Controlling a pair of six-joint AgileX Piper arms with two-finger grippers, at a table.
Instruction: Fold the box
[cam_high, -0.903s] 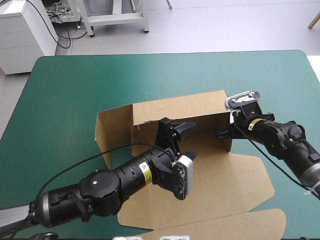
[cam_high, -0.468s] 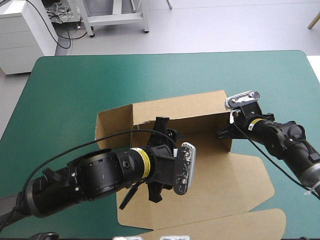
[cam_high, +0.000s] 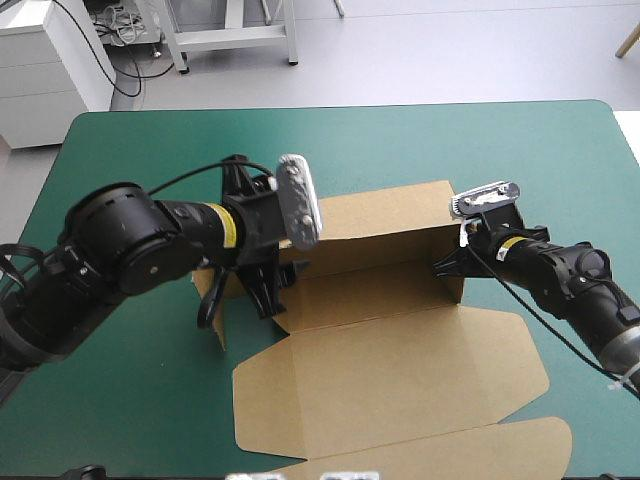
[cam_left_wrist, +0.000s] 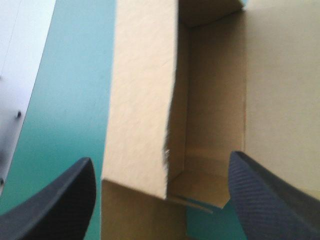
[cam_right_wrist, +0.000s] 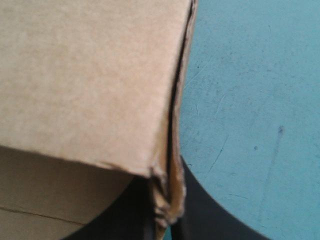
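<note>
The brown box lies mid-table as an open tray, its far wall raised and its lid flat toward the table's front. My left gripper hangs open over the box's left end. In the left wrist view its black fingers stand wide apart on either side of the left wall, with the far wall and the tray floor running away ahead. My right gripper is at the tray's right end. In the right wrist view the gripper is shut on the box's right wall at its corner.
The teal-green cover stretches beyond the box to the table's far and left edges. The lid's front flap reaches nearly to the table's front edge. My left arm's thick body lies over the table left of the box.
My left arm has swung from over the tray's middle to the box's left end, turning its wrist on the way. The right gripper keeps its hold on the right wall.
</note>
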